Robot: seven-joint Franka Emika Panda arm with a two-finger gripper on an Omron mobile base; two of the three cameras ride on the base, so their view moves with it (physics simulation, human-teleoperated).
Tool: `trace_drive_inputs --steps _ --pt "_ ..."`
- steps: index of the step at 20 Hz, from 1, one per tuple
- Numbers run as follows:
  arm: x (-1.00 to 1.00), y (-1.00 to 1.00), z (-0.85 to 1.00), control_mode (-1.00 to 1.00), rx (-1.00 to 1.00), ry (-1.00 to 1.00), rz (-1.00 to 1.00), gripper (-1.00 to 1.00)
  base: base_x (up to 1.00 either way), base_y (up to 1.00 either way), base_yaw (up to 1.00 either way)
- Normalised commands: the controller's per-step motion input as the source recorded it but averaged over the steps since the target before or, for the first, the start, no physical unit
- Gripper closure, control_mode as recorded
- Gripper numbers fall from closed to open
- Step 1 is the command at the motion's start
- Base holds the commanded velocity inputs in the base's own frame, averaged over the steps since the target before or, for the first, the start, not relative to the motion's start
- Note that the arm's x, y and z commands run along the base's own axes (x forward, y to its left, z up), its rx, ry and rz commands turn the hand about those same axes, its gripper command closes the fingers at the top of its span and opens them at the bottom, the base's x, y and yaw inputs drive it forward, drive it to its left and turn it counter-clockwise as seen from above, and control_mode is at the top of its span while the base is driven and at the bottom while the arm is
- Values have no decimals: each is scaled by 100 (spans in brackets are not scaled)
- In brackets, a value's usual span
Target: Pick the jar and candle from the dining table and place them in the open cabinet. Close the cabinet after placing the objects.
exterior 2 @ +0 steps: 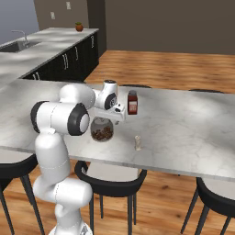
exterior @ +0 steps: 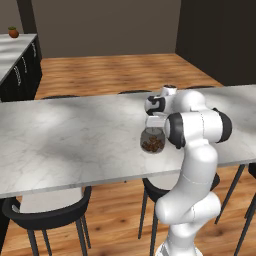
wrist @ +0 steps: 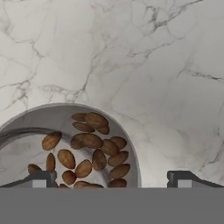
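The jar [exterior: 152, 142] stands upright on the dining table [exterior: 75, 145], near the table's front edge, its round glass belly showing brown nut-like pieces. The gripper [wrist: 111, 179] hangs directly over it, pointing down. In the hand view the jar [wrist: 74, 148] lies at about 8 o'clock from the frame's centre, its inside lying under the left fingertip [wrist: 39, 178], while the right fingertip sits well off the glass at 5 o'clock over bare marble. The two tips stand wide apart, so the pincer is spread and clamps nothing.

From the right base view the jar [exterior 2: 102, 130] sits just under the white hand. A small red-brown bottle [exterior 2: 132, 102] with a dark cap stands on the table [exterior 2: 183, 128] at roughly 1 o'clock from the jar, and a tiny pale candle [exterior 2: 137, 142] stands at about 4 o'clock, nearer the front edge. Black-framed chairs [exterior 2: 112, 176] are tucked beneath the table
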Motion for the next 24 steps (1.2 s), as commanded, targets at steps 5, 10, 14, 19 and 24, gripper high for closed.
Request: trace_drive_inputs --steps 5,10,14,19,24 --pt "0 -1 -20 -100 0 0 0 -100 0 0 0" --pt "2 0 -15 -100 0 0 0 -100 0 0 0" --pt "6 0 -8 -100 0 0 0 -100 0 0 0" --pt "13 0 -1 -100 0 0 -3 -100 0 0 0" --pt "0 0 -8 -100 0 1 -5 -100 0 0 0"
